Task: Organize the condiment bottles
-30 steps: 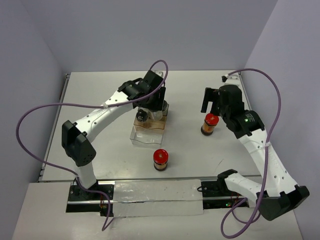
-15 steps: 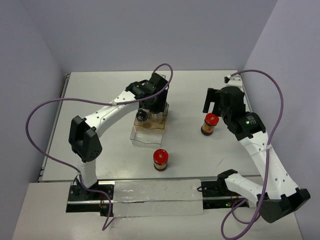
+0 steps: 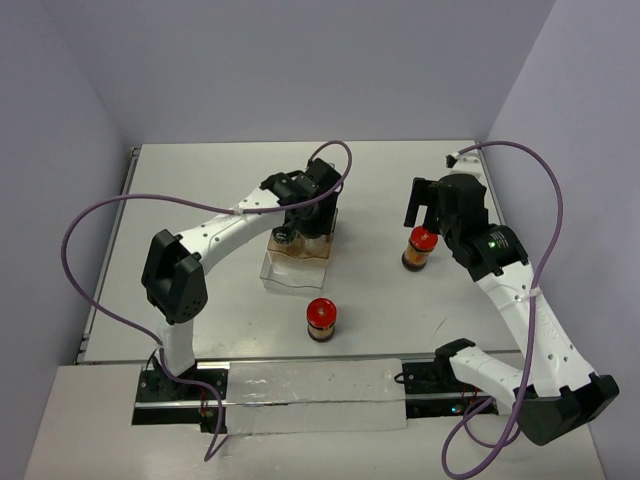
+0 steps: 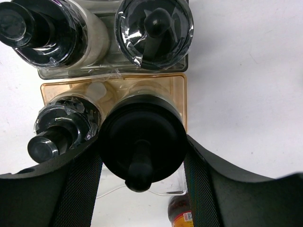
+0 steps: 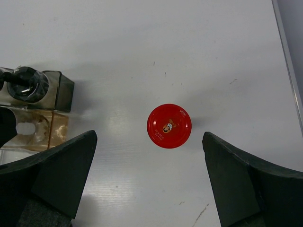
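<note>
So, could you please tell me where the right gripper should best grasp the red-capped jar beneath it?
Round its red cap, straight from above: the jar stands upright on its own, and the open right gripper hangs over it.

1. My left arm [image 3: 215,225] and right arm [image 3: 530,325] have white shells dotted with small dark screw holes, joined by bulky black housings.
2. A purple cable [image 3: 75,235] loops off each arm.
3. A green light [image 3: 492,240] glows near my right wrist.
4. My right gripper [image 5: 149,142] has matt black wedge-shaped fingers [image 5: 57,175]; my left gripper [image 4: 141,151] has woven-textured pads [image 4: 83,189].
</note>
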`<state>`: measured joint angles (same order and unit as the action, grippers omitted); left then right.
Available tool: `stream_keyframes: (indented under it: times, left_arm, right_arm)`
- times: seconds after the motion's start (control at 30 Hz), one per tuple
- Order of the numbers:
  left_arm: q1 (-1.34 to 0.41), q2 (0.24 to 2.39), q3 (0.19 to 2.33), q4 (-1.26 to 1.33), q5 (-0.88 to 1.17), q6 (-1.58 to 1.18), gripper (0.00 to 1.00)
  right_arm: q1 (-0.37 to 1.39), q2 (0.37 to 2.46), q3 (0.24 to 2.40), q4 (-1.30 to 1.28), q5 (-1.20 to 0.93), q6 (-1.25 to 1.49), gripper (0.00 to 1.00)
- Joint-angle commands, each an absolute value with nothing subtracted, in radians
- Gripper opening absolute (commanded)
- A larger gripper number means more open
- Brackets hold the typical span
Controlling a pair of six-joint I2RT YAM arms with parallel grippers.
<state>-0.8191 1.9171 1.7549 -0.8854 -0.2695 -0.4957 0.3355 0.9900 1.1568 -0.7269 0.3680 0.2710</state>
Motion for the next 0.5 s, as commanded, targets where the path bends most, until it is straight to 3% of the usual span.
stream_keyframes:
  times: [0.0, 0.13, 0.27, 0.3, 0.37, 0.4, 0.43, 0.47]
  left_arm:
    - [-0.826, 1.922, 1.752, -0.823, -0.29, -0.507, 0.1]
    - [-0.831, 1.93, 1.732, -0.812, -0.3, -0.521, 0.11]
    - [-0.834, 1.951, 1.748, -0.823, -0.317, -0.529, 0.27]
    - [-0.834, 1.957, 1.757, -0.835, -0.321, -0.525, 0.34]
    - [-0.834, 1.963, 1.769, -0.845, -0.326, -0.515, 0.58]
    - [-0.835, 1.963, 1.775, -0.848, -0.327, -0.514, 0.64]
    - [-0.836, 1.964, 1.783, -0.85, -0.327, -0.511, 0.78]
    - [-0.835, 1.966, 1.786, -0.856, -0.325, -0.51, 0.83]
  right_arm:
    - [0.329, 0.986, 1.155, -0.683, 0.367, 0.27, 1.0]
    - [0.328, 0.986, 1.154, -0.682, 0.364, 0.27, 1.0]
    - [0.327, 0.988, 1.152, -0.675, 0.355, 0.27, 1.0]
    - [0.328, 0.991, 1.155, -0.675, 0.351, 0.27, 1.0]
    - [0.328, 0.999, 1.163, -0.678, 0.349, 0.27, 1.0]
    - [0.328, 1.0, 1.169, -0.679, 0.349, 0.27, 1.0]
    - [0.328, 1.002, 1.175, -0.681, 0.35, 0.27, 1.0]
    - [0.327, 1.002, 1.178, -0.678, 0.35, 0.27, 1.0]
